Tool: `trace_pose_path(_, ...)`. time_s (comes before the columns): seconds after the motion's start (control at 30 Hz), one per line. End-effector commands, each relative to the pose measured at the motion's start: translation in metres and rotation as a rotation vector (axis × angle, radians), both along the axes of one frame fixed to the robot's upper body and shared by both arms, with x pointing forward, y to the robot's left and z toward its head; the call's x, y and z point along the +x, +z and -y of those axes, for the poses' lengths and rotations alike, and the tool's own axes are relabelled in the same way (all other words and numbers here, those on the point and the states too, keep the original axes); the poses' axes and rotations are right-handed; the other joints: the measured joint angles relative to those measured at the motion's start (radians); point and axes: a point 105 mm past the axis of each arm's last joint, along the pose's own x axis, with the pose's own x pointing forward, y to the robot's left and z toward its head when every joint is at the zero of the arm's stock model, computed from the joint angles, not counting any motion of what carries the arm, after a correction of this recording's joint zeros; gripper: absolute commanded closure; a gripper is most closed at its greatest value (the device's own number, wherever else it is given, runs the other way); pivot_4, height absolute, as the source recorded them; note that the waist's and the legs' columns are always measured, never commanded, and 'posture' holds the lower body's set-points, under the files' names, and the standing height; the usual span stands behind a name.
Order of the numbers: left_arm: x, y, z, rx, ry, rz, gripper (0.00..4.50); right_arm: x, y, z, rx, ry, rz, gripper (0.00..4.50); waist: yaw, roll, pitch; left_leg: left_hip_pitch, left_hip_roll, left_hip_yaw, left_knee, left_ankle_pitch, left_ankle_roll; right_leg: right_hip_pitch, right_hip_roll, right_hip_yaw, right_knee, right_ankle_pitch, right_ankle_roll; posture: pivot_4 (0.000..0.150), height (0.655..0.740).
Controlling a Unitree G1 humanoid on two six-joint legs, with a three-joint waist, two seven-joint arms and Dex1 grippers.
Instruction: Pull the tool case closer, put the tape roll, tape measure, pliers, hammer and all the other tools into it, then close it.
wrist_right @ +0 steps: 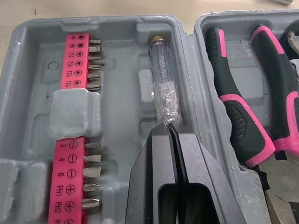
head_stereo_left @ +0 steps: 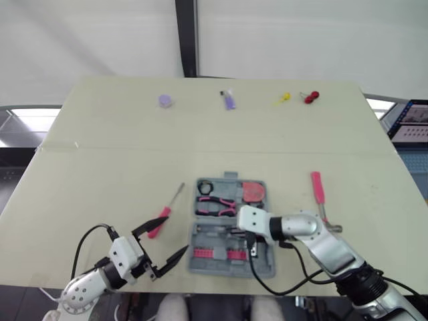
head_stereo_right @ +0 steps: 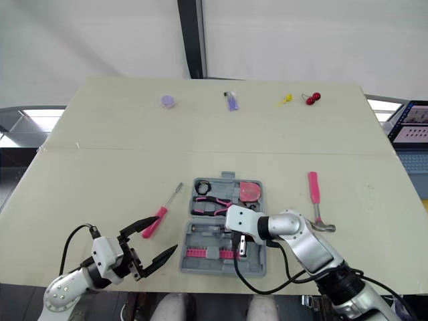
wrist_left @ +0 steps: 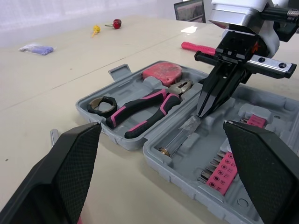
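The grey tool case [head_stereo_left: 265,266] lies open near the table's front edge. Its far half holds the pink-and-black pliers [head_stereo_left: 217,206], the pink tape measure [head_stereo_left: 253,192] and a black tape roll [head_stereo_left: 204,186]. Pink bit strips [wrist_right: 70,60] sit in the near half. My right gripper [wrist_right: 169,125] hangs over that near half, shut on the tip of a clear-handled screwdriver [wrist_right: 161,74] lying in its slot. My left gripper [head_stereo_left: 174,234] is open just left of the case, beside a pink screwdriver [head_stereo_left: 163,215] on the table. A pink-handled hammer [head_stereo_left: 317,189] lies right of the case.
Along the table's far edge lie a purple round piece [head_stereo_left: 165,101], a purple packet [head_stereo_left: 229,100], a yellow item [head_stereo_left: 282,99] and a red item [head_stereo_left: 311,97]. A monitor [head_stereo_left: 409,124] stands beyond the right edge.
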Motion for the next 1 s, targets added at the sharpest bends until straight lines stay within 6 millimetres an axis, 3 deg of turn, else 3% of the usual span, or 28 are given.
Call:
trace_pose_path(0.03, 0.0, 0.003, 0.0, 0.005, 0.001, 0.02, 0.0, -0.002, -0.014, 0.006, -0.059, -0.033, -0.07, 4.43, 0.0, 0.0, 0.0, 0.0, 0.0, 0.0, 0.0, 0.0, 0.0, 0.0, 0.0, 0.0, 0.0, 0.0, 0.0, 0.15, 0.74)
trace_pose_path(0.57, 0.001, 0.004, 0.003, -0.001, 0.001, 0.025, 0.0, -0.007, -0.025, 0.006, -0.107, -0.083, -0.162, 4.43, 0.0, -0.003, -0.002, 0.001, 0.0, 0.0, 0.0, 0.0, 0.0, 0.001, 0.0, 0.0, 0.0, 0.0, 0.0, 0.15, 0.74)
trace_pose_path(0.63, 0.002, 0.004, 0.003, 0.0, 0.001, 0.025, 0.0, -0.007, -0.014, 0.001, -0.029, -0.068, -0.157, 4.43, 0.0, -0.003, -0.003, 0.001, 0.0, 0.0, 0.0, 0.0, 0.0, 0.001, 0.0, 0.0, 0.0, 0.0, 0.0, 0.15, 0.74)
trace_pose_path(0.77, 0.006, 0.002, 0.001, 0.022, 0.008, -0.012, 0.0, -0.004, 0.034, -0.001, 0.197, -0.053, -0.145, 4.43, 0.002, -0.003, -0.002, 0.0, 0.0, 0.0, 0.0, 0.0, 0.0, 0.001, 0.0, 0.0, 0.0, 0.0, 0.0, 0.15, 0.74)
trace_pose_path(0.9, 0.023, 0.01, -0.004, 0.021, 0.037, -0.084, 0.0, 0.004, 0.072, 0.025, 0.339, -0.124, -0.15, 4.43, 0.004, 0.0, 0.0, 0.0, 0.0, 0.0, 0.001, 0.0, 0.0, 0.0, 0.0, 0.0, 0.001, 0.0, 0.0, 0.15, 0.74)
trace_pose_path(1.0, 0.035, 0.019, -0.012, 0.008, 0.058, -0.135, 0.0, 0.011, 0.079, 0.058, 0.37, -0.235, -0.172, 4.43, 0.012, -0.001, 0.0, 0.0, 0.0, -0.001, 0.0, 0.0, 0.0, 0.001, 0.0, 0.0, 0.0, 0.0, 0.0, 0.15, 0.74)
